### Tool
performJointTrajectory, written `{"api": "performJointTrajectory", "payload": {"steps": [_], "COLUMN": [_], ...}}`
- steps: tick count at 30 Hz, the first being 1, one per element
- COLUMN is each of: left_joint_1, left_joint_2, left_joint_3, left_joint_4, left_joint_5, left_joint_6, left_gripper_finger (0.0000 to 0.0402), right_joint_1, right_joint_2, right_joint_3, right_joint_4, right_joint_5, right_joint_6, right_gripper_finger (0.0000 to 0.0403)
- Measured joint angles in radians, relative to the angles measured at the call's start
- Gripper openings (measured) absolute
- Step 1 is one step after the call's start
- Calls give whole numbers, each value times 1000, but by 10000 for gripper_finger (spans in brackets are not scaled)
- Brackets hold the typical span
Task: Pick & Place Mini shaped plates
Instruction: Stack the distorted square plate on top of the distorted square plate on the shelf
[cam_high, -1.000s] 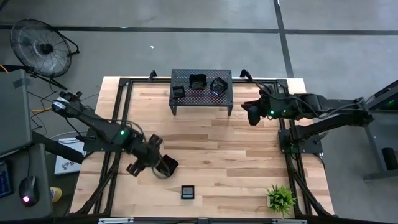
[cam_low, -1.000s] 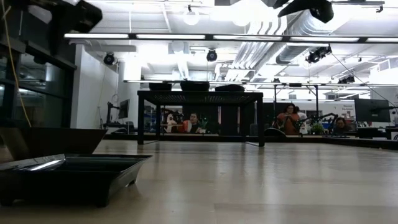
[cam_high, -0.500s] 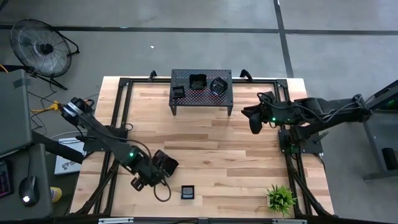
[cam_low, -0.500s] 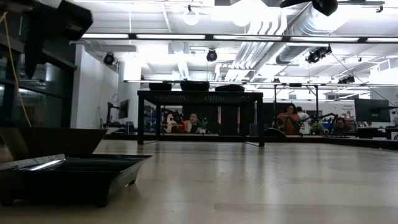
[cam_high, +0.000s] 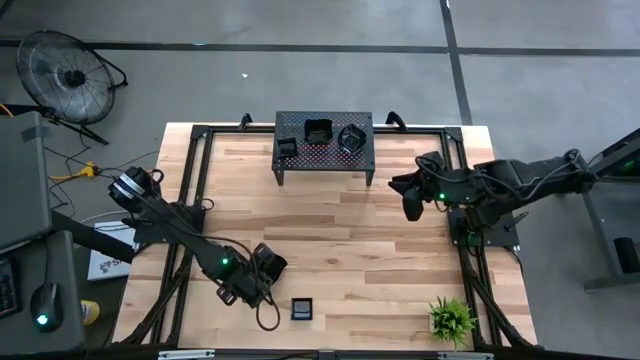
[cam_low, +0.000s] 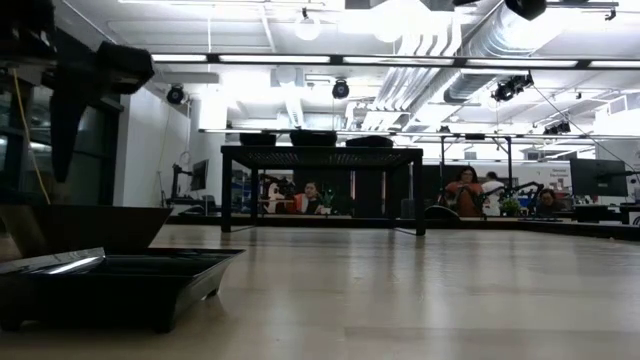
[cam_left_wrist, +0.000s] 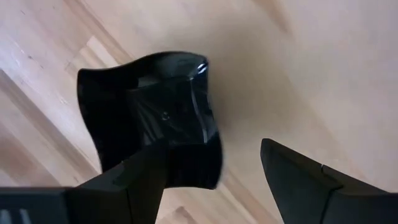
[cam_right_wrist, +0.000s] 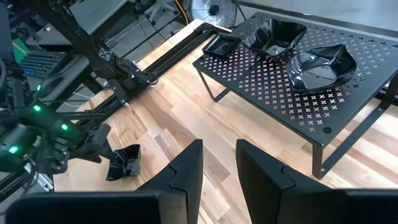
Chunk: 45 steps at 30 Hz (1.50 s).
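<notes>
Counting plates, you have five: three on the stand (cam_high: 324, 140), one (cam_high: 302, 309) near the table's front edge, one (cam_high: 270, 264) under your left gripper (cam_high: 262, 282), jaws apart. Right gripper (cam_high: 412, 207) hovers empty, jaws slightly parted.

1. Wavy-rimmed glossy blk dish (cam_high: 270, 263) on wood table, near front-left; deep bowl, square-ish w/ curled corners (cam_left_wrist: 152, 115); looks upright, resting on tabletop.
2. Small square blk plate (cam_high: 302, 309) flat on table near front edge, just right of #1, apart from it; shallow, raised rim; close up in low view (cam_low: 110, 285).
3. Small rectangular blk dish (cam_high: 287, 148) on perforated stand, left end; flat, upright (cam_right_wrist: 219, 45).
4. Deep blk dish w/ scalloped rim (cam_high: 318, 130) on stand, middle-back; upright (cam_right_wrist: 273, 34).
5. Polygonal blk dish (cam_high: 350, 138) on stand, right part; glossy, faceted inside (cam_right_wrist: 322, 66); close to #4, contact can't tell.
</notes>
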Motion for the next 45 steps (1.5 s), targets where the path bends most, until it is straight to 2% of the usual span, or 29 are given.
{"api": "performJointTrajectory", "payload": {"steps": [4,15,21,31,34,45], "left_joint_1": [0,0,1,1,1,1], "left_joint_2": [25,88,88,91,110,132], "left_joint_3": [0,0,0,0,1,1], "left_joint_4": [1,17,47,60,66,80], "left_joint_5": [-38,-50,-90,-90,-89,-68], "left_joint_6": [21,14,-33,-37,-38,-89], "left_gripper_finger": [248,248,248,246,228,122], "right_joint_1": [16,39,39,39,39,39], "right_joint_2": [0,0,0,0,0,0], "right_joint_3": [0,0,0,0,0,0], "right_joint_4": [0,0,0,-2,-2,-6], "right_joint_5": [10,42,42,40,40,40], "right_joint_6": [0,1,0,0,0,-1], "right_gripper_finger": [91,91,91,91,91,91]}}
